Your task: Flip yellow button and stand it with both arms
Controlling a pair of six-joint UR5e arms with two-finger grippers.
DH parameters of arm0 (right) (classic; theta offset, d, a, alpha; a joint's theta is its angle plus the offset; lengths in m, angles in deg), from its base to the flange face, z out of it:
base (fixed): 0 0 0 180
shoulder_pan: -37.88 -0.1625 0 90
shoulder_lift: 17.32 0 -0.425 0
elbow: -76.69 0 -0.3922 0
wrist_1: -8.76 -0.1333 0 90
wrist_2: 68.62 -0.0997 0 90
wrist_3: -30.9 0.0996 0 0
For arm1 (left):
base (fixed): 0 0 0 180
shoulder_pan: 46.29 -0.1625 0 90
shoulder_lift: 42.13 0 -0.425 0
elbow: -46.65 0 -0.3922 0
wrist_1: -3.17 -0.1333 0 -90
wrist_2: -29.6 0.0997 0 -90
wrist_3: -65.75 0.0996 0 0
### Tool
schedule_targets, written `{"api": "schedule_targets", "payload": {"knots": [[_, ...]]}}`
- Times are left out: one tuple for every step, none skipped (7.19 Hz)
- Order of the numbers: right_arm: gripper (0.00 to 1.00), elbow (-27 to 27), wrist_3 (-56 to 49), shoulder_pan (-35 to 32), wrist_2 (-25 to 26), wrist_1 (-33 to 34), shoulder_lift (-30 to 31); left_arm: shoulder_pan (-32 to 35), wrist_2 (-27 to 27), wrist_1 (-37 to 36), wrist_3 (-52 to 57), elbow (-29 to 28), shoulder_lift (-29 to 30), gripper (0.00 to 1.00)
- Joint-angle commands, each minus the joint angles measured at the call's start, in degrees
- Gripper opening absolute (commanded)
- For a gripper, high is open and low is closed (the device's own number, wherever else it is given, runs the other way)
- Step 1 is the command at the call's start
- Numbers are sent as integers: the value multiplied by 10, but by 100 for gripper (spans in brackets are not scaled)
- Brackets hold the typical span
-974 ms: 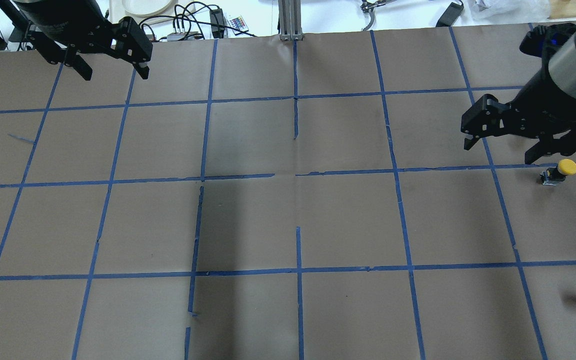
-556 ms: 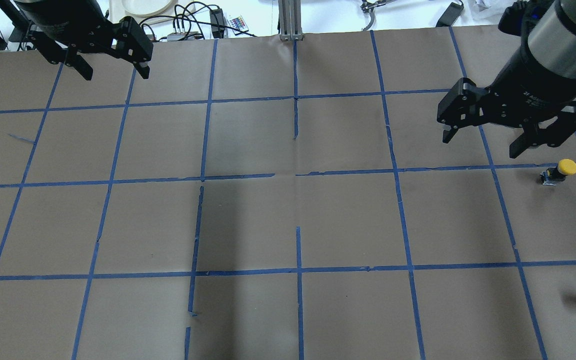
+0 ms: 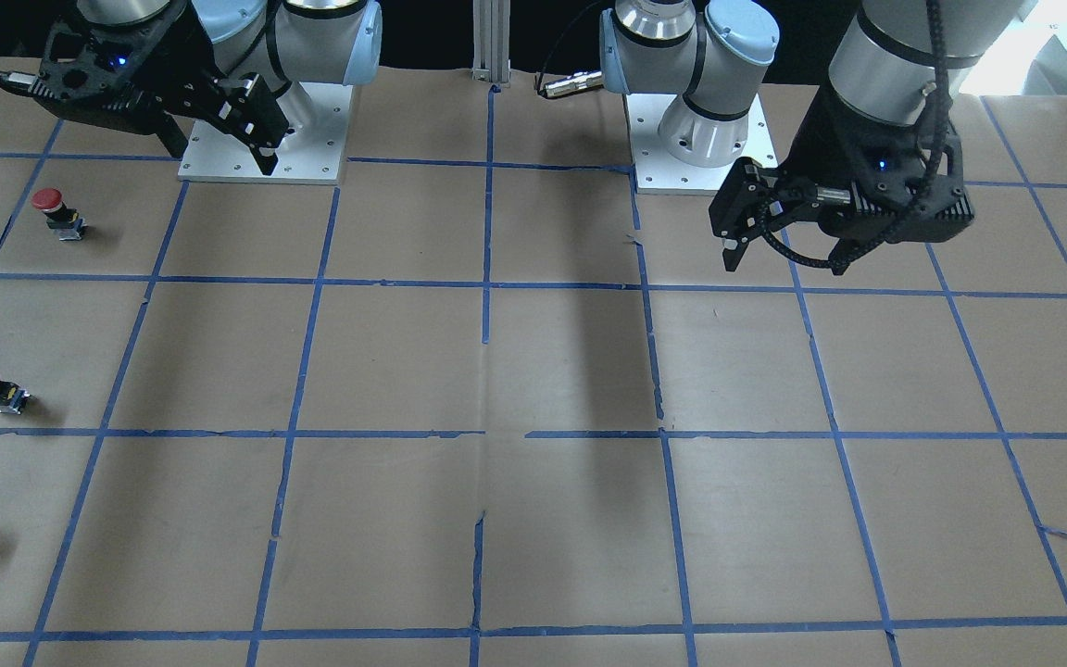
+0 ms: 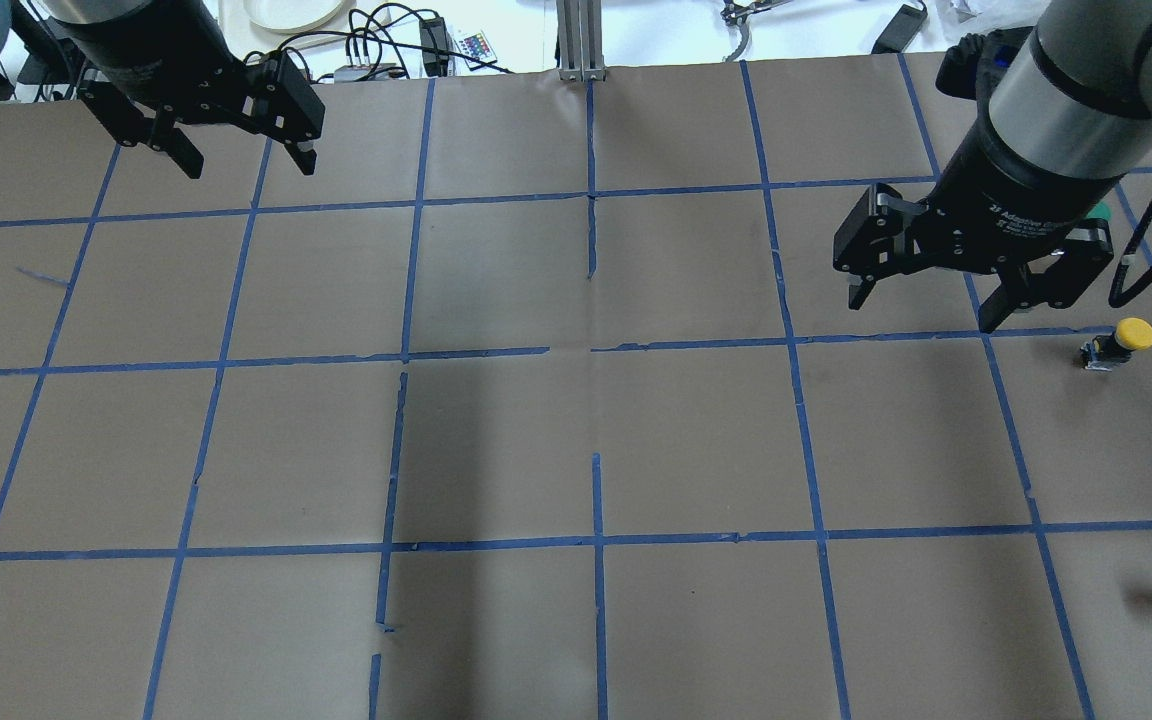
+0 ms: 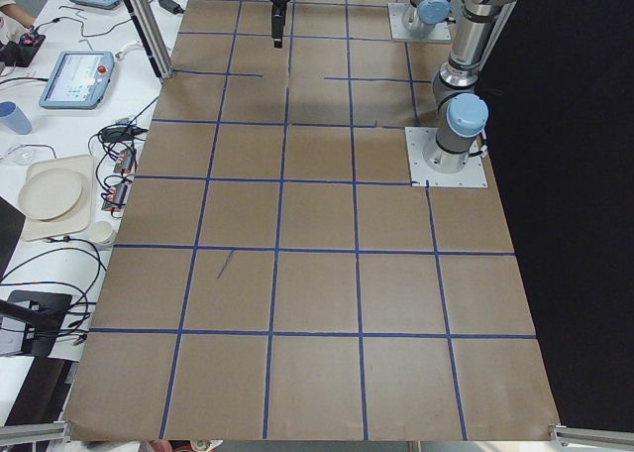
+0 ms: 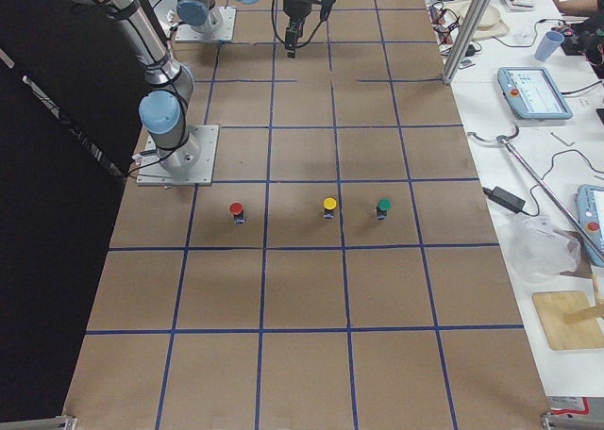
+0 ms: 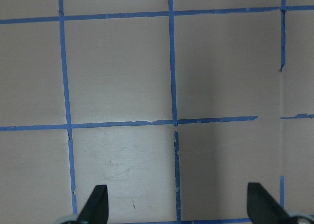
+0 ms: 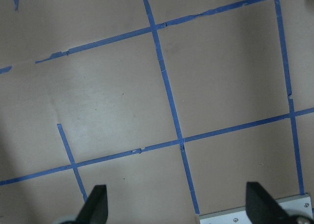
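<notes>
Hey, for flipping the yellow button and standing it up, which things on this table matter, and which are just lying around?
Part of the job:
- yellow button, on the table, not held
- right gripper, open, high above the table
- left gripper, open, far across the table

Just lying about:
- red button
- green button
- plate on the side bench

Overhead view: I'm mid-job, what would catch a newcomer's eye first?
The right gripper, jaws wide open, hangs over the brown table with its blue tape grid, well away from the yellow button near the view's right edge. The left gripper, also open, hangs at the view's top left, far from the button.
</notes>
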Motion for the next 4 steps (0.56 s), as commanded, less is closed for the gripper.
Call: {"api": "schedule_targets", "payload": {"knots": [[100,1,-3,0,25,1,-5,6,-2,19,-7,17,-21,100],[100,4,-1,0,25,1,-9,6,2,19,-8,21,-23,100],[100,8,1,0,21,0,-14,7,4,18,-15,19,-22,100],[100,15,1,0,18,1,-24,6,1,18,-32,17,-21,100]]}}
